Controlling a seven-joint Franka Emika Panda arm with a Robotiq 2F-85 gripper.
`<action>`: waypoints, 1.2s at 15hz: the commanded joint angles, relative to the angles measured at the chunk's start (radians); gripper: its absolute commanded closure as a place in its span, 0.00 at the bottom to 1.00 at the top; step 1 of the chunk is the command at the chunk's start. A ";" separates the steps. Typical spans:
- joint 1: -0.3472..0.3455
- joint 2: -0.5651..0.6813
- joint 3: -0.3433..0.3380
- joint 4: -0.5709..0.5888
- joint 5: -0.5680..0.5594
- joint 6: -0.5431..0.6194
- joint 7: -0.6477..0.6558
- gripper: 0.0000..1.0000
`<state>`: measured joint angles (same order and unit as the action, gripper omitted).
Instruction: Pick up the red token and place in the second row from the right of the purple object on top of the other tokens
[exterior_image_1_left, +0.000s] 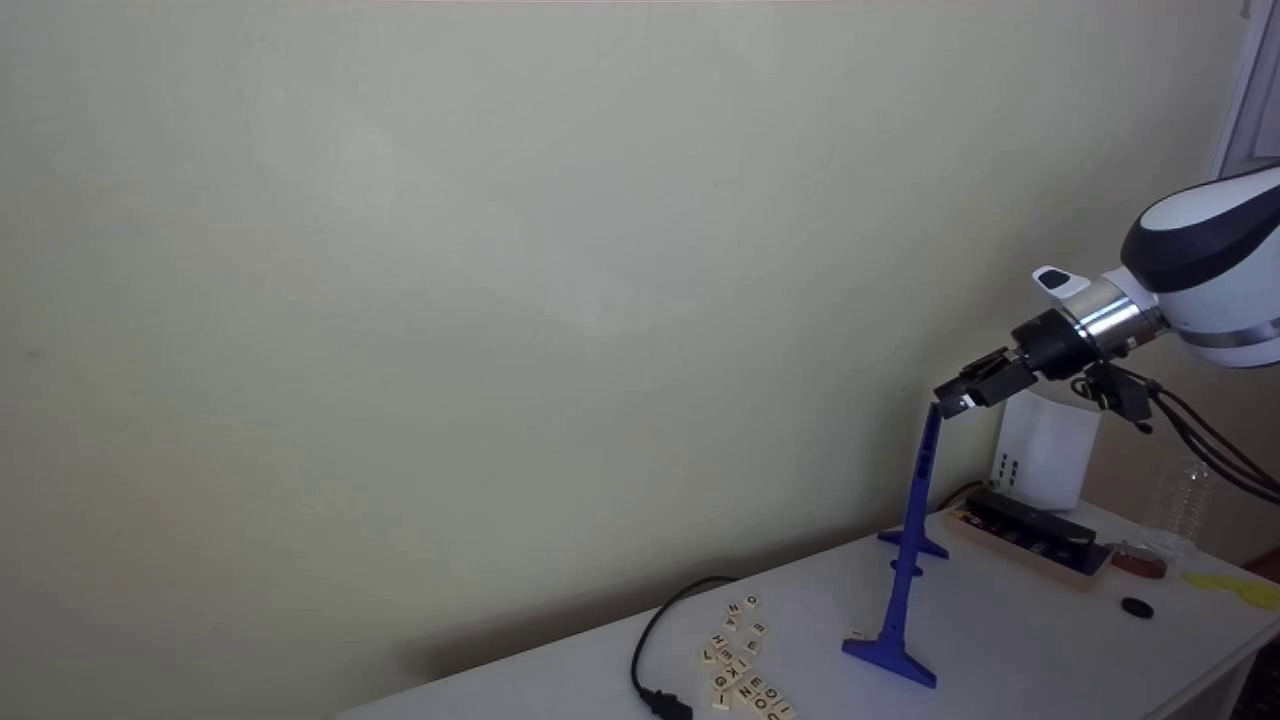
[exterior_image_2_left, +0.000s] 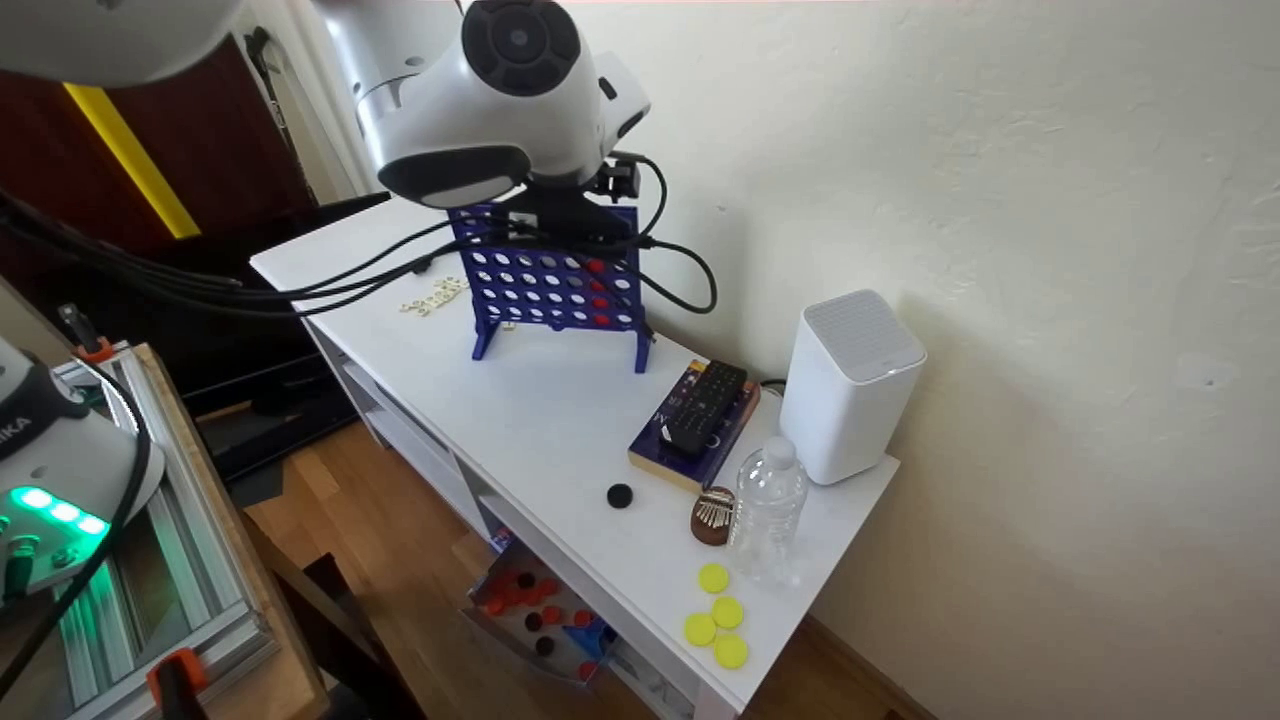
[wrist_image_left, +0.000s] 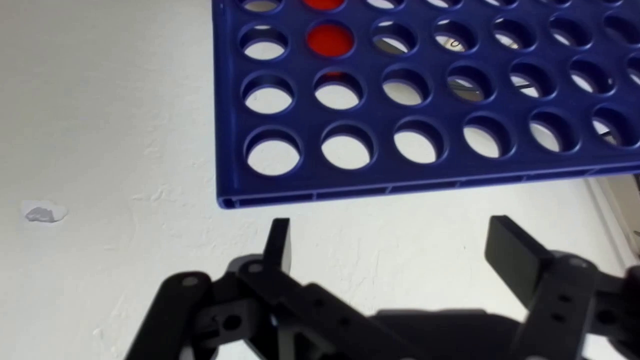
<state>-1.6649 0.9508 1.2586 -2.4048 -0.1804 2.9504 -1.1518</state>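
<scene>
Release seems done: the spread black two-fingered gripper (wrist_image_left: 390, 240) should leave the upright blue-purple plastic frame's (wrist_image_left: 441, 106) top edge.

Arm (exterior_image_1_left: 1235, 300): white shells, black trim (exterior_image_1_left: 1190, 260). Silver metal collar (exterior_image_1_left: 1115, 318) behind the black hand (wrist_image_left: 392, 245); fingertips (wrist_image_left: 515, 260) are square blocks, small grey pivot pins (wrist_image_left: 255, 268). Round black joint cap (exterior_image_2_left: 520, 45). Loose black cables (exterior_image_2_left: 100, 268). White base (exterior_image_2_left: 105, 465): row of green lights (exterior_image_2_left: 65, 512), dark patch (exterior_image_2_left: 50, 402), white letters (exterior_image_2_left: 14, 430) ending in "KA".
</scene>
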 joint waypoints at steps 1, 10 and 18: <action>-0.070 -0.011 0.045 -0.059 -0.027 0.055 0.017 0.00; -0.283 -0.088 0.203 -0.182 -0.024 0.051 0.151 0.00; -0.439 -0.215 0.342 -0.228 -0.027 -0.029 0.379 0.00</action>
<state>-2.0399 0.8239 1.5448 -2.6060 -0.1821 2.9606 -0.8865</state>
